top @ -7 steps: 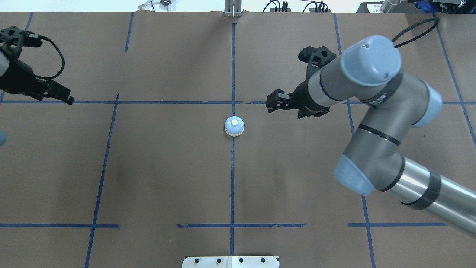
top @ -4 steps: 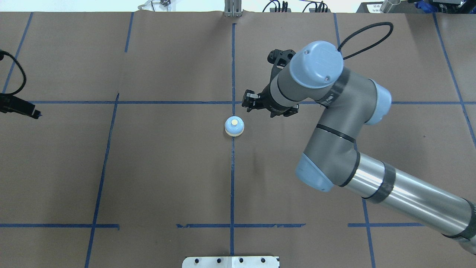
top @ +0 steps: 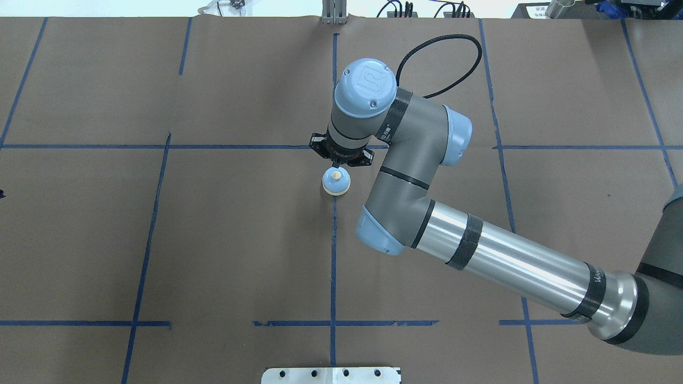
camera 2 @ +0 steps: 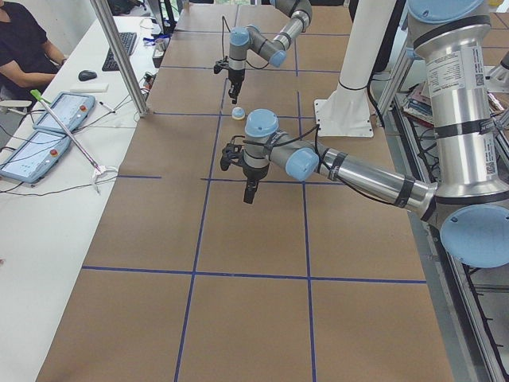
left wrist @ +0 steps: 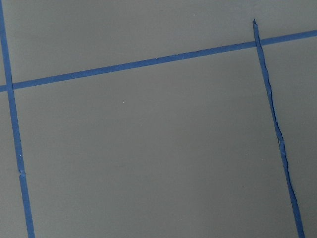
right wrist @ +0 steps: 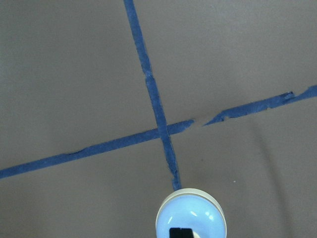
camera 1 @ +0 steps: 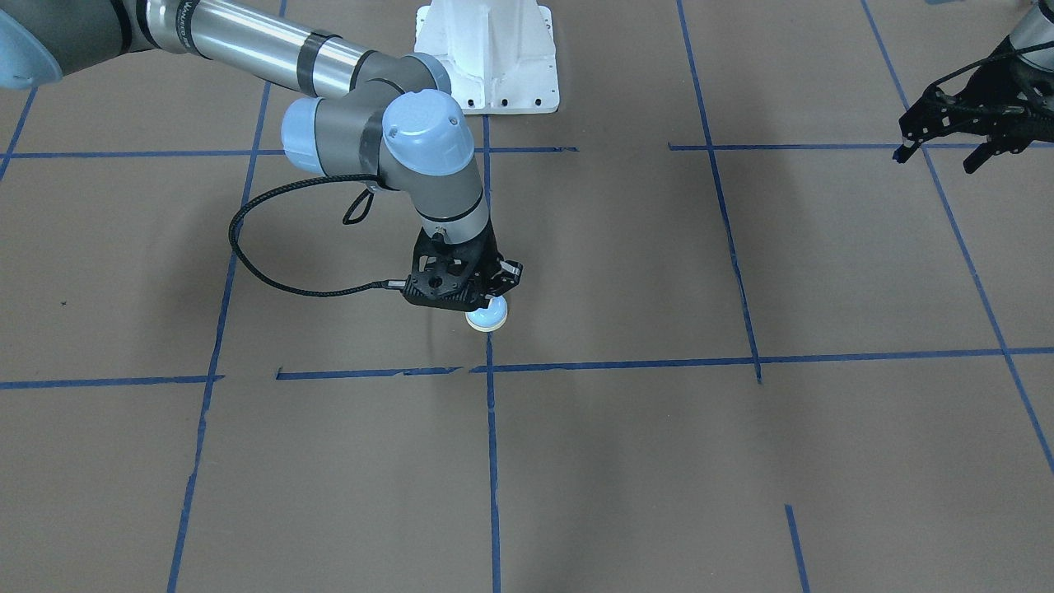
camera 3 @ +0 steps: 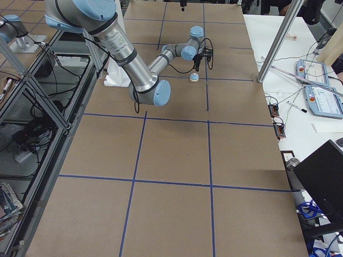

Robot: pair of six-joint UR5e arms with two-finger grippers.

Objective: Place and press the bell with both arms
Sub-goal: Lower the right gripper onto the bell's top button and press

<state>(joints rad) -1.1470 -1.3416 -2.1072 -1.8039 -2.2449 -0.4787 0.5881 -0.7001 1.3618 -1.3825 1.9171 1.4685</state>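
The light-blue bell [top: 336, 183] stands on the brown table at the crossing of the blue tape lines. It also shows in the front view [camera 1: 487, 316] and the right wrist view [right wrist: 192, 219]. My right gripper [top: 336, 169] points straight down over the bell, shut, and one black fingertip [right wrist: 181, 233] is just above the cream button. The wrist and camera mount hide most of its fingers. My left gripper [camera 2: 250, 196] hangs above the table far off to my left, open and empty. It is at the right edge of the front view [camera 1: 906, 151] and out of the overhead view.
The white pedestal [camera 1: 486, 58] stands at the near table edge behind the bell. A metal plate [top: 331, 375] lies at the near edge. A side table with tablets [camera 2: 48, 127], a post [camera 2: 119, 56] and a seated person [camera 2: 24, 40] lies across the table.
My right arm has swung left from right of the bell to directly over it, with the fingertip just above the button. My left arm has drawn back out of the overhead view.
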